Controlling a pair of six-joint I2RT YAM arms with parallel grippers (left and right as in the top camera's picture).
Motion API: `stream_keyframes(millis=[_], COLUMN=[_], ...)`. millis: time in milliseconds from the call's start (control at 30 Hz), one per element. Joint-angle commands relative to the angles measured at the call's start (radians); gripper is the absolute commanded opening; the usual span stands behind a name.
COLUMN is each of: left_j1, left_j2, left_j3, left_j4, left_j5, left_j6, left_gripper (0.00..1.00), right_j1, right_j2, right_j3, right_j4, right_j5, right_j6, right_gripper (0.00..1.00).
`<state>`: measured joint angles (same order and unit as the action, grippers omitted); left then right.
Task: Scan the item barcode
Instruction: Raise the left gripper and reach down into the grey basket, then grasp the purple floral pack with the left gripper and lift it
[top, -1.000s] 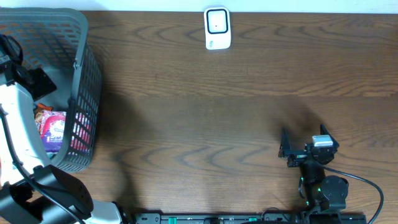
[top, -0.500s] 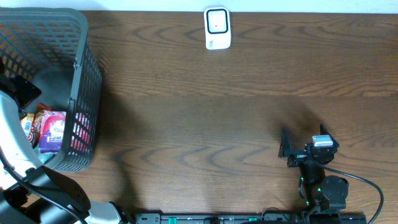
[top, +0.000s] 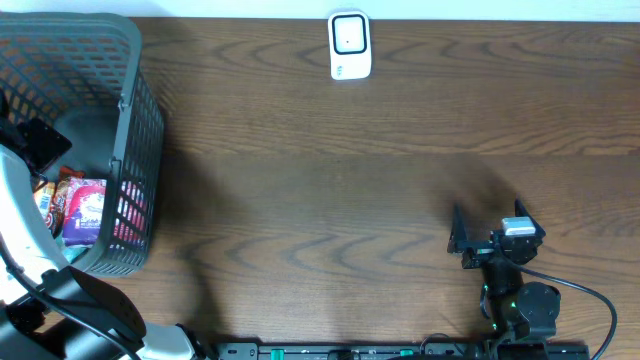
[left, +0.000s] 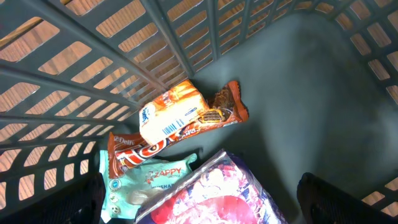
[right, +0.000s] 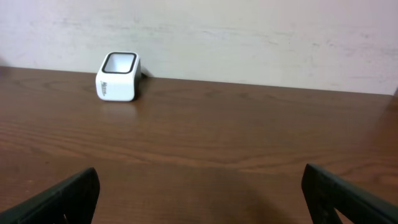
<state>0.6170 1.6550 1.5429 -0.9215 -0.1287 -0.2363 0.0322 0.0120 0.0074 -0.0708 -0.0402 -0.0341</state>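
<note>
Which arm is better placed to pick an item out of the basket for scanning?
Left. The left gripper hangs open inside the basket, above the snack packets; the right gripper sits open far across the table.

On my worktop (top: 350, 180) the basket (top: 135, 120) stands at the left end, with snack packets (top: 80, 205) lying in it. The scanner (top: 349, 45) sits midway along the far edge. My right end effector (right: 199, 186) is at front right.

Soft, even light is washing the table (top: 350, 150); a faint shadow is pooling beyond the right fingers (top: 457, 228). Between the left fingers (left: 348, 199) snack packets are lying in the basket (left: 323, 81).
</note>
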Motion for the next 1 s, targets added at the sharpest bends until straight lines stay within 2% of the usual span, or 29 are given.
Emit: stream_keyframes(millis=[0, 667, 967], left_j1=[-0.001, -0.001, -0.001], left_j2=[-0.011, -0.009, -0.009], left_j3=[-0.001, -0.006, -0.073], left_j4=[-0.014, -0.042, -0.005], left_j5=[0.01, 0.017, 0.017], left_j6=[-0.01, -0.01, -0.01], left_gripper=[0.98, 0.98, 0.98], right_j1=[0.009, 0.009, 0.009], right_j2=[-0.005, -0.005, -0.005], right_j3=[-0.001, -0.001, -0.001], right_j4=[-0.004, -0.004, -0.004], right_j5=[0.001, 0.001, 0.001], right_j6=[-0.008, -0.008, -0.008], right_gripper=[0.99, 0.99, 0.99])
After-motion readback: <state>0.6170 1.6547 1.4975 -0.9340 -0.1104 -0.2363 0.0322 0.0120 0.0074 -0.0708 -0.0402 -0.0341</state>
